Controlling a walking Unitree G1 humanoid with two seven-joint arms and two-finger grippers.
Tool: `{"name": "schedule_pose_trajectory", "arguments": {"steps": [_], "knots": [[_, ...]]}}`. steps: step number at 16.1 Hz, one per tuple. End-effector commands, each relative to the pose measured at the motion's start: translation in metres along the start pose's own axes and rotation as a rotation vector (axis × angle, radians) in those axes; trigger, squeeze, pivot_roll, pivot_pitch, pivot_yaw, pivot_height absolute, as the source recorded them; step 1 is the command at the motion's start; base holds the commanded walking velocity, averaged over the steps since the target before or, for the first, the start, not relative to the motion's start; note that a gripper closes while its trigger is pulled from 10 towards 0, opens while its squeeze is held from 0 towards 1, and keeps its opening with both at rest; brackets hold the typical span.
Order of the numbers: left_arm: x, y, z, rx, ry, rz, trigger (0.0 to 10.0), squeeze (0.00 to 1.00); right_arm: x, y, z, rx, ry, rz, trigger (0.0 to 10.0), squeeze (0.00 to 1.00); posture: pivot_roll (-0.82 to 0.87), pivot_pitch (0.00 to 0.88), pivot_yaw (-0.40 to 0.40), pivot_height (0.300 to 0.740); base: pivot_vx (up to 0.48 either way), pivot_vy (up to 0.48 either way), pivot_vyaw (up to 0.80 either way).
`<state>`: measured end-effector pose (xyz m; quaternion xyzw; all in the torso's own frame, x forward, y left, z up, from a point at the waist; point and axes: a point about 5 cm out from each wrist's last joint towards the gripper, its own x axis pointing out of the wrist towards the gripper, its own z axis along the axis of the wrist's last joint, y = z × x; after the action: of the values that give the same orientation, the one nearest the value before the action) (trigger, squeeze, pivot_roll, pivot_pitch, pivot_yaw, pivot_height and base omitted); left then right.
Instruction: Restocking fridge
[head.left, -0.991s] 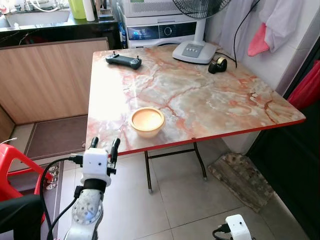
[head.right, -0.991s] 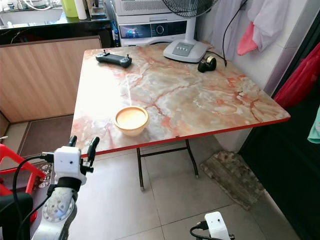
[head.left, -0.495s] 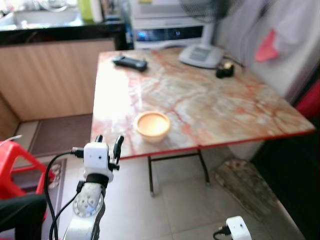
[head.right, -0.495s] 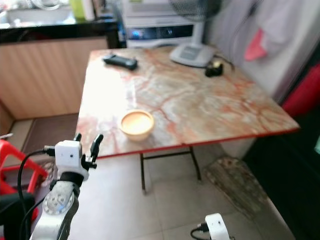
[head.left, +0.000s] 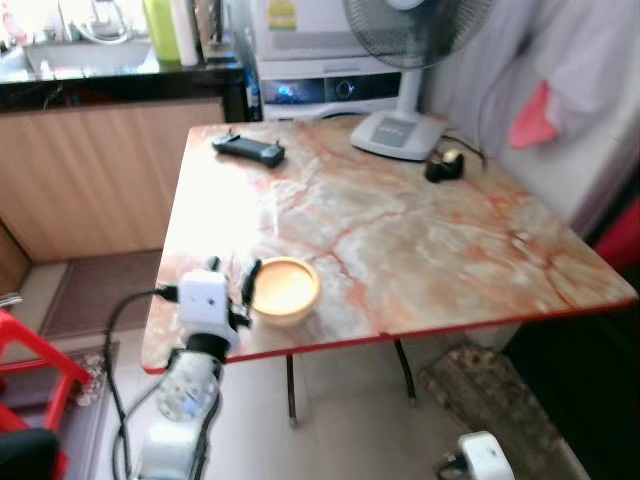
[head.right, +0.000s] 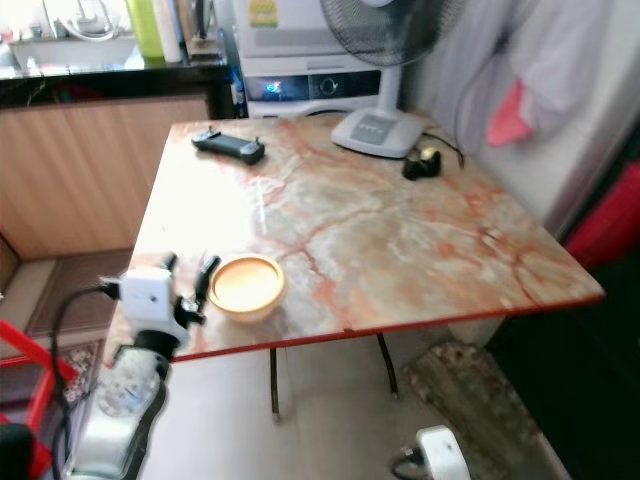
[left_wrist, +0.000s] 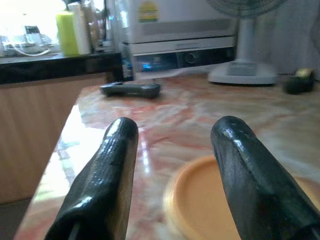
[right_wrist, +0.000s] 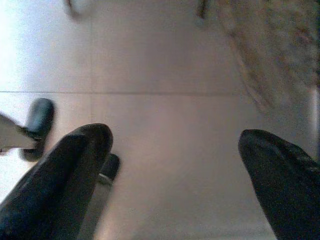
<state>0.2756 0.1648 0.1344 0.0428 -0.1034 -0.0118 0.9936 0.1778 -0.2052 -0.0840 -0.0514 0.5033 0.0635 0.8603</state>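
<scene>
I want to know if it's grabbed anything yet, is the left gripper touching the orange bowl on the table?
Cannot tell. In the left eye view the left gripper overlaps the orange bowl's rim; the left wrist view leaves any gap unclear.

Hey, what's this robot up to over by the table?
It is reaching its left gripper toward a small orange bowl near the front edge of a marble-patterned table. The jaws are open and beside the bowl, not closed on it. The right gripper hangs idle over the tiled floor, also open. A black controller and a standing fan's base sit at the table's far side.
</scene>
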Motion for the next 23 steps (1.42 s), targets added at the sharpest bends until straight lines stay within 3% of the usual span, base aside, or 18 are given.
{"name": "schedule_pose_trajectory", "arguments": {"steps": [1,5,7,8,10,13,14,16,18,19,23], "knots": [[-0.001,0.003,-0.001,-0.032,0.023,0.026,10.0,0.00,-0.001,-0.004,0.000,-0.005,-0.001,-0.009,10.0,0.00,0.10,0.000,-0.047,0.740,0.000,0.000,0.00],[0.001,0.015,0.002,-0.172,0.026,0.101,10.0,0.00,-0.001,-0.003,0.000,-0.008,-0.002,-0.008,10.0,0.00,0.11,0.000,-0.048,0.740,0.000,0.000,0.00],[-0.001,0.019,0.003,-0.201,0.025,0.118,10.0,0.00,-0.001,-0.003,0.000,-0.006,-0.001,-0.007,10.0,0.00,0.11,0.000,-0.048,0.740,0.000,0.000,0.00],[-0.002,0.020,0.002,-0.206,0.027,0.125,10.0,1.00,-0.001,-0.003,0.000,-0.006,-0.001,-0.007,10.0,0.00,0.11,0.000,-0.048,0.740,0.000,0.000,0.00],[-0.001,0.032,0.004,-0.270,0.032,0.145,10.0,1.00,-0.001,-0.003,0.001,-0.003,-0.002,-0.008,10.0,0.00,0.11,0.000,-0.048,0.740,0.000,0.000,0.00],[0.007,0.038,0.006,-0.301,0.050,0.102,10.0,1.00,-0.001,-0.003,0.001,-0.006,-0.002,-0.007,10.0,0.00,0.11,0.000,-0.049,0.740,0.000,0.000,0.00],[0.008,0.038,0.005,-0.284,0.060,0.088,10.0,1.00,-0.001,-0.003,0.001,-0.007,-0.002,-0.007,10.0,0.00,0.11,0.000,-0.049,0.740,0.000,0.000,0.00],[0.010,0.032,-0.001,-0.159,0.109,0.036,10.0,1.00,-0.001,-0.004,0.002,-0.010,-0.004,-0.008,10.0,0.00,0.11,0.000,-0.051,0.740,0.000,0.000,0.00],[0.010,0.030,-0.003,-0.137,0.119,0.027,10.0,0.98,-0.001,-0.004,0.002,-0.011,-0.004,-0.008,10.0,0.00,0.11,0.000,-0.051,0.740,0.000,0.000,0.00],[0.009,0.027,-0.005,-0.139,0.130,0.022,10.0,0.00,-0.001,-0.004,0.002,-0.015,-0.003,-0.008,10.0,0.00,0.10,0.000,-0.056,0.740,0.000,0.000,0.00],[0.015,0.025,0.002,-0.112,0.099,0.003,10.0,0.00,-0.001,-0.005,0.003,-0.026,-0.001,-0.006,10.0,0.00,0.10,0.000,-0.053,0.740,0.000,0.000,0.00]]}}
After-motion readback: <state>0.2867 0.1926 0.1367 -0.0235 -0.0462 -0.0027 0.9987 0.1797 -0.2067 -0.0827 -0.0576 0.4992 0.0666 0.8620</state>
